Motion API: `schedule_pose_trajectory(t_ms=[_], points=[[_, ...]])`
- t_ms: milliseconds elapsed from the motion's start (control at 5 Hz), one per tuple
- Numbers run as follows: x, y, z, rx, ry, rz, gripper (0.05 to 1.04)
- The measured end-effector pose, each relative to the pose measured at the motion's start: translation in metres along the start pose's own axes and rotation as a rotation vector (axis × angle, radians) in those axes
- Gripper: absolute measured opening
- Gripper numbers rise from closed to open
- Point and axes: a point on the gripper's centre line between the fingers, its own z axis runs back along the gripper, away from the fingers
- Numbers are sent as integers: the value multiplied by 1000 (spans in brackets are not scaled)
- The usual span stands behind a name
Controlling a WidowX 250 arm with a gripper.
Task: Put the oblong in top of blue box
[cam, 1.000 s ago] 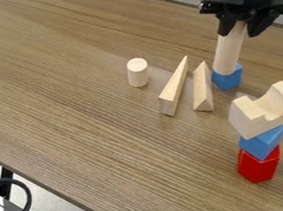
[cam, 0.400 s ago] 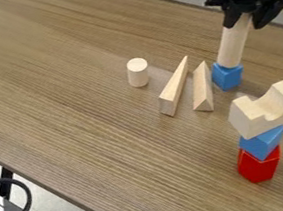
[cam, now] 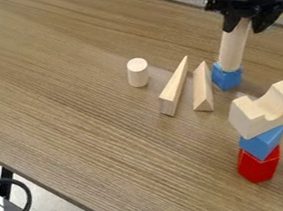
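Clasping the upper end of a long, pale, round wooden oblong (cam: 235, 51), the black two-finger gripper (cam: 244, 26) hangs at the far right of the wood-grained brown table (cam: 70, 103). The jaws are drawn in on the wood, one on either side of it. The oblong stands on end, its top leaning a little to the right, and its lower end is at the top of a small blue block (cam: 227, 79); whether that block bears any of its weight, I cannot tell.

Just left of the blue block lies a pale wooden triangular block (cam: 201, 89), and left of that a long, pale wooden wedge (cam: 174, 88), both with their narrow ends pointing to the far side. Farther left, a short, pale wooden cylinder (cam: 138, 72) stands upright.

Nearer, on the right, there is a stack of three: a red block (cam: 259, 166) at the bottom on the table, a second blue block (cam: 263, 143) resting on it, and a pale wooden block with a curved notch (cam: 265, 110) on top, the notch facing up. Off the table at the near left, a black cable (cam: 28, 196) curves round.
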Motion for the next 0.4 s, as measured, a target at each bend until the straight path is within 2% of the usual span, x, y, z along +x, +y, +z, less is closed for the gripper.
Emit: schedule_pose_trajectory(t_ms=[200, 400], points=[[-1, 2, -3, 4, -6, 8, 473], [-3, 4, -4, 8, -10, 6, 541]])
